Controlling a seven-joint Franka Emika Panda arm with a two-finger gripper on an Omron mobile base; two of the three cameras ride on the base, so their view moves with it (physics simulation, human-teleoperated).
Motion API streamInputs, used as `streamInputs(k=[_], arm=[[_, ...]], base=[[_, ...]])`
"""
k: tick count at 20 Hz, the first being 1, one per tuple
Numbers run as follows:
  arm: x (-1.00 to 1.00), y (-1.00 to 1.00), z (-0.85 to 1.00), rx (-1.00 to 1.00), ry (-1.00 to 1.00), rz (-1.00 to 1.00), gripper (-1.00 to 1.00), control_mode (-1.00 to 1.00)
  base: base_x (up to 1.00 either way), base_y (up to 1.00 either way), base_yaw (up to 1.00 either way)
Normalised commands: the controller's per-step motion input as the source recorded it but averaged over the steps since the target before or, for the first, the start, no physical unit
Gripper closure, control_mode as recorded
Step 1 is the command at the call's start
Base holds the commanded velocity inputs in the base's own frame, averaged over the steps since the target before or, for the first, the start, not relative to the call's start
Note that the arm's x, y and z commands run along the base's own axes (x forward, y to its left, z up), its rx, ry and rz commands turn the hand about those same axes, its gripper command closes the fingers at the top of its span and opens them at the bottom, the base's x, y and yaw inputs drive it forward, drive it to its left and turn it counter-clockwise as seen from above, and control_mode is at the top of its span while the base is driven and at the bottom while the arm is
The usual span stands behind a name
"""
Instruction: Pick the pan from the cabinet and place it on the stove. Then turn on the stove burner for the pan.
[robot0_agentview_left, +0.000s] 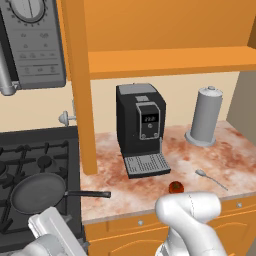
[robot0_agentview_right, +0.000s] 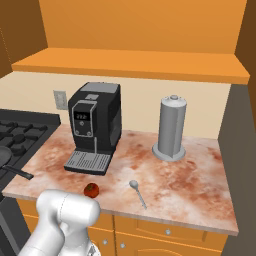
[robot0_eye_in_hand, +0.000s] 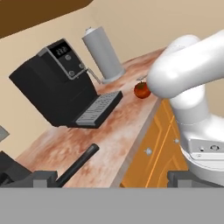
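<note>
The dark grey pan (robot0_agentview_left: 36, 192) lies on the front grate of the black stove (robot0_agentview_left: 30, 150), its black handle (robot0_agentview_left: 90, 194) reaching right over the counter edge. The burner under it is hidden; a bare stove burner (robot0_agentview_left: 45, 161) sits behind it. The right base view catches the pan's rim (robot0_agentview_right: 4, 157) at the left edge. My gripper (robot0_eye_in_hand: 113, 179) is open and empty, low in front of the stove's right corner. The pan handle (robot0_eye_in_hand: 81, 162) passes just above its left fingertip (robot0_eye_in_hand: 41, 178). The orange cabinet (robot0_agentview_left: 165, 60) hangs open above the counter, its door (robot0_agentview_left: 82, 85) edge-on.
A black coffee machine (robot0_agentview_left: 141, 127), a grey canister (robot0_agentview_left: 205, 116), a spoon (robot0_agentview_left: 211, 178) and a small tomato (robot0_agentview_left: 175, 187) stand on the marbled counter (robot0_agentview_left: 115, 187). A grey microwave (robot0_agentview_left: 32, 40) hangs over the stove. Orange drawers (robot0_eye_in_hand: 151, 144) run below the counter.
</note>
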Motion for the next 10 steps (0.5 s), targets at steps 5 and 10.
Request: streamInputs(k=[5, 10], arm=[[0.04, 0.0, -0.06, 0.0, 0.0, 0.0, -1.0, -1.0], [0.04, 0.0, -0.11, 0.0, 0.0, 0.01, -1.0, -1.0]], base=[[0.0, 0.0, 0.0], [0.0, 0.0, 0.0]])
